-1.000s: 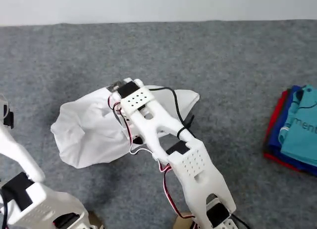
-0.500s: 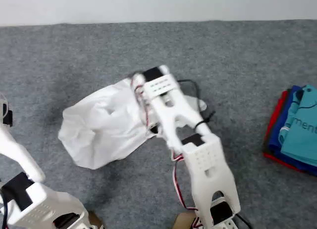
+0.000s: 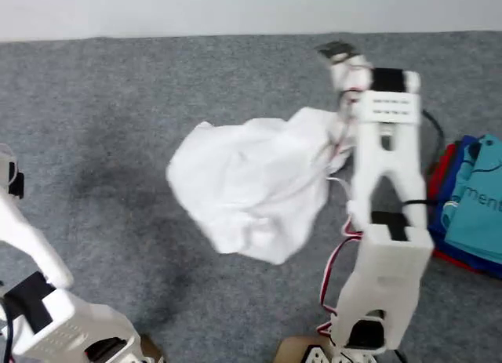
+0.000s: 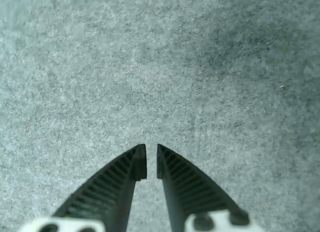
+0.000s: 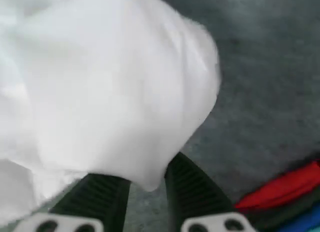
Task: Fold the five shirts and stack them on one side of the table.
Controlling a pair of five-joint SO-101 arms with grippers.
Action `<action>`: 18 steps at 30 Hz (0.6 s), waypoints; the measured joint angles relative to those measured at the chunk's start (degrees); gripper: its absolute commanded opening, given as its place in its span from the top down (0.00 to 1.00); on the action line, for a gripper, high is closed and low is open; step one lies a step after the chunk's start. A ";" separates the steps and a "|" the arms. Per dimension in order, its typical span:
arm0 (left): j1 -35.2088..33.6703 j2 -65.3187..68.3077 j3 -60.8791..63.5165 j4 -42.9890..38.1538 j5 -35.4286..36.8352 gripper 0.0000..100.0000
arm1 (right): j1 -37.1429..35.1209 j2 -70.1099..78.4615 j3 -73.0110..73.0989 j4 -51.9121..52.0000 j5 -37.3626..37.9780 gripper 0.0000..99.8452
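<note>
A crumpled white shirt (image 3: 255, 183) hangs bunched in mid-table, lifted at its right end. My right gripper (image 3: 339, 104) is shut on that end; in the right wrist view the white shirt (image 5: 105, 86) bulges out between the black fingers (image 5: 187, 189). A stack of folded shirts (image 3: 471, 202), teal on top over blue and red, lies at the table's right edge, and its red edge (image 5: 285, 189) shows in the right wrist view. My left gripper (image 4: 147, 162) hovers over bare grey carpet with its fingers nearly touching and nothing between them.
The grey carpeted table (image 3: 118, 104) runs to a white wall at the back. The left arm's white base (image 3: 47, 316) stands at the front left corner. The right arm's body (image 3: 384, 245) stands between the white shirt and the stack.
The right arm has swung right and toward the back, dragging the white shirt from left of centre toward the stack. The left arm has stayed still.
</note>
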 measured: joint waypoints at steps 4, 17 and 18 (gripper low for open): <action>0.88 0.00 0.00 0.00 0.00 0.96 | 0.35 -0.09 -5.19 2.99 -0.70 0.77; 0.88 0.00 0.09 0.00 0.00 0.96 | -11.34 -11.96 -6.77 9.23 -2.64 0.77; 0.88 0.00 0.09 0.00 0.00 0.96 | -12.22 -13.80 -3.87 9.23 -2.64 0.77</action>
